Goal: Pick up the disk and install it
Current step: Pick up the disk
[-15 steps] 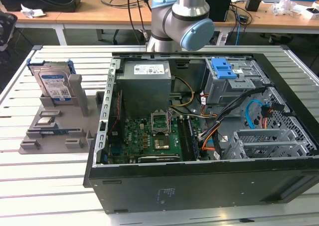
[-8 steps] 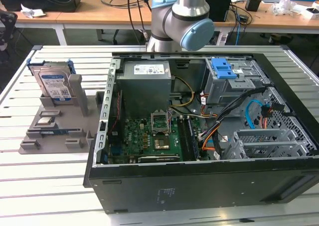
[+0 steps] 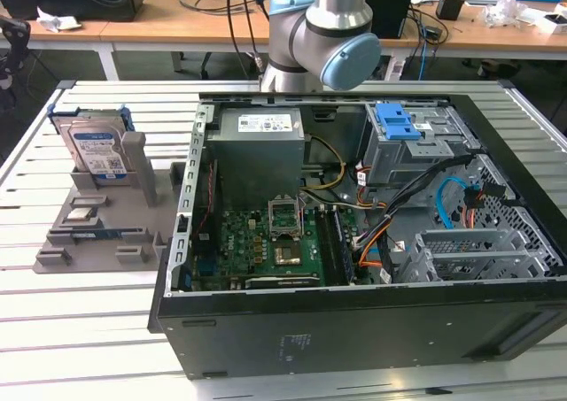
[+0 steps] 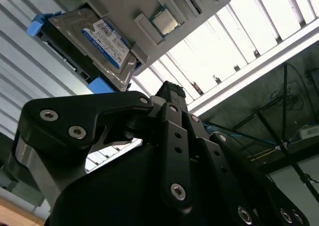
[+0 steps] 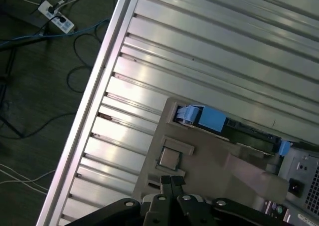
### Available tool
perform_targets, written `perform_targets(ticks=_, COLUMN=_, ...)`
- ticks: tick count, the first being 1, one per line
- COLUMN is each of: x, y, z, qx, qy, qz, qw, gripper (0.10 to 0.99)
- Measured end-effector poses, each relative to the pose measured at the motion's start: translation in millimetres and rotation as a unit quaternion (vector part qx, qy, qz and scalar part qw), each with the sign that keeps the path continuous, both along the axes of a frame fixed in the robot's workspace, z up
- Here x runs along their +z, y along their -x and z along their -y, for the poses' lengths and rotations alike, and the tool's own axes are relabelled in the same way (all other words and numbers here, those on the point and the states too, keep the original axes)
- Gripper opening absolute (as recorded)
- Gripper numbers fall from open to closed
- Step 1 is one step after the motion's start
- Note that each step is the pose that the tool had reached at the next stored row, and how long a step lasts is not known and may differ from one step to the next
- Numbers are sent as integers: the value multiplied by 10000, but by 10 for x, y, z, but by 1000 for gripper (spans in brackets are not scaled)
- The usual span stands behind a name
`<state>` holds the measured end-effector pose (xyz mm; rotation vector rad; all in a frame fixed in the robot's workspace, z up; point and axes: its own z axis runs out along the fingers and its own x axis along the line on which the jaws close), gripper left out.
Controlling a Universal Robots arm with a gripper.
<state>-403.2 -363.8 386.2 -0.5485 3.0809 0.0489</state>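
Right now I see my gripper (image 4: 170,89) closed on nothing, hovering beside the grey rack (image 3: 89,242), disk (image 3: 96,146) standing upright in its slot, untouched.

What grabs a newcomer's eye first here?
The open computer case sits mid exterior view, green motherboard exposed. At that view's left the blue-framed disk stands upright in a grey holder. In the second wrist view the gripper hangs short of it, holding nothing.
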Motion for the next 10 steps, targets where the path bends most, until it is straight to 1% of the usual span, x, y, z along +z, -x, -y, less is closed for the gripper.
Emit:
perform_targets(ticks=6, x=0, y=0, z=-1, qx=347, qy=0, qz=0, qw=9994, gripper=106)
perform_targets(ticks=8, x=0, y=0, z=-1, qx=594, qy=0, qz=0, qw=9982, gripper=106)
perform_targets(ticks=10, x=0, y=0, z=-1, qx=738, qy=0, qz=0, qw=9973, gripper=106)
